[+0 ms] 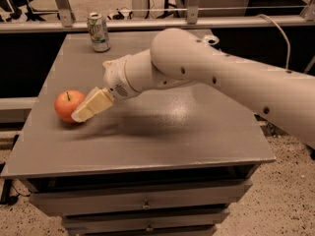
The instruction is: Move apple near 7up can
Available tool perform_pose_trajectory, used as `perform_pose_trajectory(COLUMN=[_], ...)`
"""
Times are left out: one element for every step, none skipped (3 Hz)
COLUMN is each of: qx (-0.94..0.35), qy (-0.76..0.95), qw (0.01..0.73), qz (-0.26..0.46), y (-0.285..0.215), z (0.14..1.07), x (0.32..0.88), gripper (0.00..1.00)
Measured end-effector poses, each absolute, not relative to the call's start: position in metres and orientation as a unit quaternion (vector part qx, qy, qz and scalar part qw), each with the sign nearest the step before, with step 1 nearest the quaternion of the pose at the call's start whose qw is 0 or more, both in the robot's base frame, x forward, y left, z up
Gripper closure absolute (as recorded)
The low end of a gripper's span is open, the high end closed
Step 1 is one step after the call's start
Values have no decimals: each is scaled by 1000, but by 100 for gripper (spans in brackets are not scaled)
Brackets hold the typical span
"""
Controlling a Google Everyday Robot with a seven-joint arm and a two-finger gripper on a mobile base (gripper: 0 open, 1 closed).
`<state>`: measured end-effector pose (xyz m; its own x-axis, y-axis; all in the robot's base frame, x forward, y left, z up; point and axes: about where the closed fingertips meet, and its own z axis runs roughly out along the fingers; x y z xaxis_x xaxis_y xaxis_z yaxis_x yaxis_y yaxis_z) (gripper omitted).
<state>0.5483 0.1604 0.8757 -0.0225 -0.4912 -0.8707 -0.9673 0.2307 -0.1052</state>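
The apple (65, 104), round and orange-red with a short stem, sits on the left side of the grey table (167, 136). The 7up can (98, 32), silver and pale green, stands upright at the table's far left edge, well behind the apple. My gripper (83, 114), cream-coloured at the end of the white arm (206, 75), reaches in from the right. It is low over the table, and its tip overlaps the apple's right side. I cannot tell whether it touches the apple.
The table top stands on a cabinet with drawers (142, 205). A metal rail (162, 22) runs behind the table's far edge. A cable (275, 31) hangs at the back right. Speckled floor (285, 200) lies to the right.
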Motion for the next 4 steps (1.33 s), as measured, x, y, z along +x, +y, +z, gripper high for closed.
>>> perform_pose_trajectory(qx=[-539,-528,-525,-526], qy=[658,658,649,645], qw=[426,419,416,415], qz=[308,335,360,367], y=[182,194,205,208], z=[865,861,862,859], x=[548,542,531,522], gripper=[0,0,18,41])
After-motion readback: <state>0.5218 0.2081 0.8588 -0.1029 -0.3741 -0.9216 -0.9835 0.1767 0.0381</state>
